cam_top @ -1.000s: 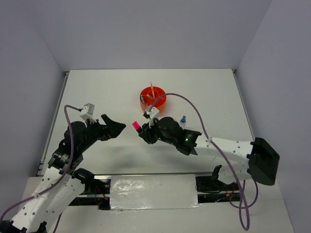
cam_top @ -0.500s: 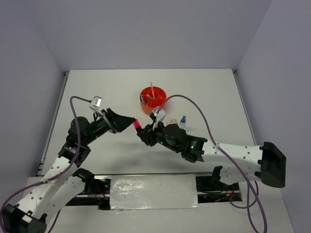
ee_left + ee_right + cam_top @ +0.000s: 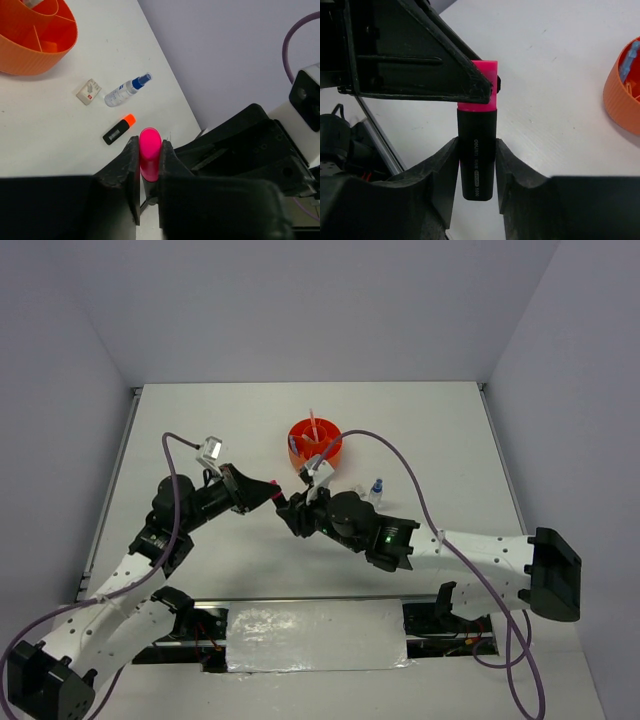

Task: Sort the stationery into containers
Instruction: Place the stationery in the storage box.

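Observation:
A black highlighter with a pink cap (image 3: pixel 280 497) hangs above the table between both arms. My right gripper (image 3: pixel 476 145) is shut on its black body (image 3: pixel 477 160). My left gripper (image 3: pixel 149 149) is shut on the pink cap (image 3: pixel 150 159), one finger pressing each side. In the top view the left gripper (image 3: pixel 268 490) and right gripper (image 3: pixel 291 510) meet tip to tip. The orange tub (image 3: pixel 315 443) stands behind them, with thin pens sticking out of it. An orange-ended highlighter (image 3: pixel 119 131), a blue-capped bottle (image 3: pixel 125 91) and a small white eraser (image 3: pixel 88 92) lie on the table.
The tub's ribbed wall (image 3: pixel 30 62) shows at the upper left of the left wrist view, and its edge (image 3: pixel 625 95) at the right of the right wrist view. The bottle (image 3: pixel 374 490) lies just behind the right arm. Grey walls enclose the white table.
My left arm has swung right to the highlighter, and its gripper has gone from open to shut on the pink cap. The right gripper has kept its hold and shifted slightly.

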`<state>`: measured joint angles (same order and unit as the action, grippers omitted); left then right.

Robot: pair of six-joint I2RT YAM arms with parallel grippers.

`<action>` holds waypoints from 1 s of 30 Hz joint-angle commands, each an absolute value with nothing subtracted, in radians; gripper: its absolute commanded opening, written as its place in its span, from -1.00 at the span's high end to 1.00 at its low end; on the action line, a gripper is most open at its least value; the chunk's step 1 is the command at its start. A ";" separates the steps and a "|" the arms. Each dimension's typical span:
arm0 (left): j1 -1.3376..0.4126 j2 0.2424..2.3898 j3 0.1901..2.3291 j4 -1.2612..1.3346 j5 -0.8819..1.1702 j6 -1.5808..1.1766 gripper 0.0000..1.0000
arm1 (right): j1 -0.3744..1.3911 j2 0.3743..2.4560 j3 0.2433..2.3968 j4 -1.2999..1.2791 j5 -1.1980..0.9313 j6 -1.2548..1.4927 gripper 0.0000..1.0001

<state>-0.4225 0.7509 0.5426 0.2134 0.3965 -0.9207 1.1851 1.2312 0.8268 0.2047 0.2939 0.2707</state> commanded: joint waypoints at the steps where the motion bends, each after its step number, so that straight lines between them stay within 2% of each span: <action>1: -0.426 0.779 0.597 0.236 0.365 -0.842 1.00 | 1.197 1.204 0.833 0.285 0.282 0.247 0.13; 3: -0.426 0.796 0.632 0.224 0.333 -0.784 1.00 | 1.196 1.165 0.799 0.317 0.270 0.236 -0.33; 4: -0.426 0.807 0.646 0.224 0.325 -0.761 1.00 | 1.193 1.148 0.784 0.331 0.267 0.230 -0.95; 5: -0.426 0.831 0.675 0.221 0.313 -0.732 1.00 | 1.189 1.134 0.766 0.324 0.267 0.224 -0.99; 9: -0.422 0.900 0.729 0.228 0.159 -0.537 1.00 | 1.175 0.997 0.721 0.236 0.368 0.207 -1.00; 12: -0.401 1.017 0.802 0.249 0.053 -0.433 1.00 | 1.143 0.859 0.654 0.213 0.362 0.215 -1.00; 17: -0.319 1.331 1.014 0.379 0.178 -0.341 1.00 | 1.123 0.691 0.604 0.146 0.321 0.215 -0.99; 21: -0.290 1.556 1.112 0.569 0.256 -0.322 1.00 | 1.124 0.647 0.627 0.049 0.304 0.204 -0.99; 27: -0.285 1.788 1.278 0.666 0.333 -0.296 0.97 | 1.126 0.580 0.603 0.018 0.258 0.192 -0.99; 30: -0.284 1.842 1.279 0.728 0.342 -0.317 0.94 | 1.124 0.572 0.614 -0.017 0.244 0.175 -0.99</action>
